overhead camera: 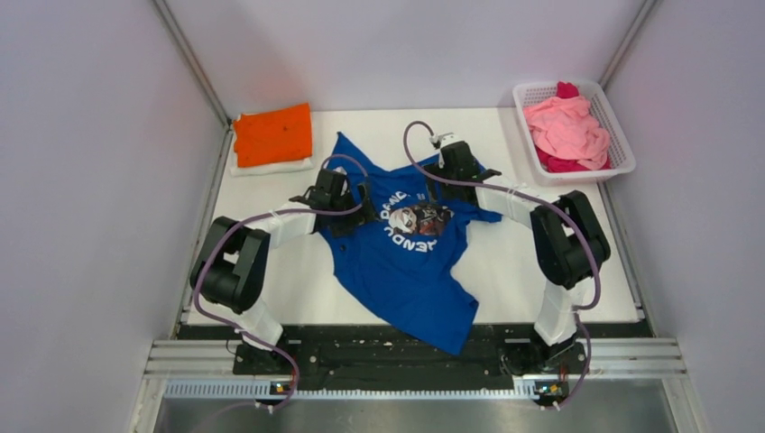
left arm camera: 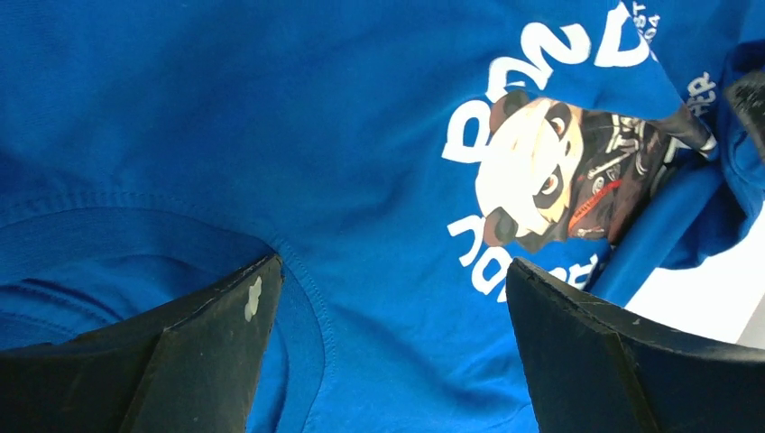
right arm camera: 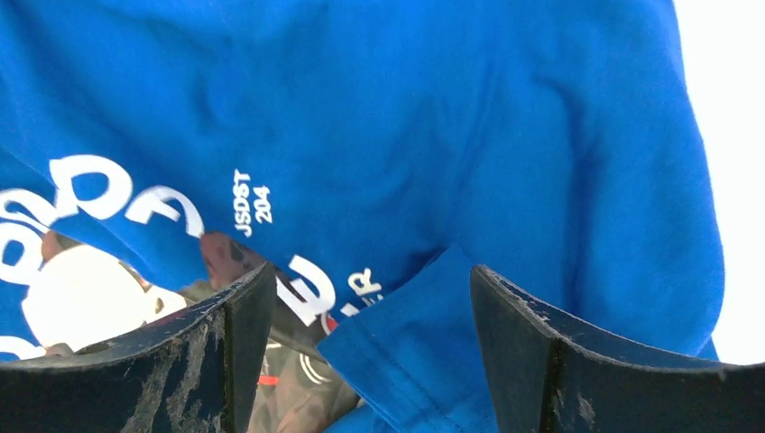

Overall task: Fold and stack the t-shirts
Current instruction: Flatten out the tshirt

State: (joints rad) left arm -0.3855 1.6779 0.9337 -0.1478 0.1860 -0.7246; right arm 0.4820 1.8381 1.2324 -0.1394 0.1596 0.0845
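A royal-blue t-shirt (overhead camera: 406,271) with white lettering and a round chest graphic (overhead camera: 413,219) lies crumpled, spread across the middle of the table. My left gripper (overhead camera: 361,200) hovers open over its left shoulder; the wrist view shows blue cloth and a seam (left arm camera: 311,298) between the spread fingers. My right gripper (overhead camera: 444,191) is open over the upper right part, with a folded sleeve hem (right arm camera: 397,352) between its fingers. A folded orange t-shirt (overhead camera: 272,133) lies at the back left. Pink and magenta t-shirts (overhead camera: 566,131) are piled in the basket.
A white mesh basket (overhead camera: 622,144) stands at the back right corner. The orange shirt rests on a white folded cloth (overhead camera: 262,166). Grey walls close the table on both sides and behind. The arm bases sit on a black rail (overhead camera: 397,356) at the near edge.
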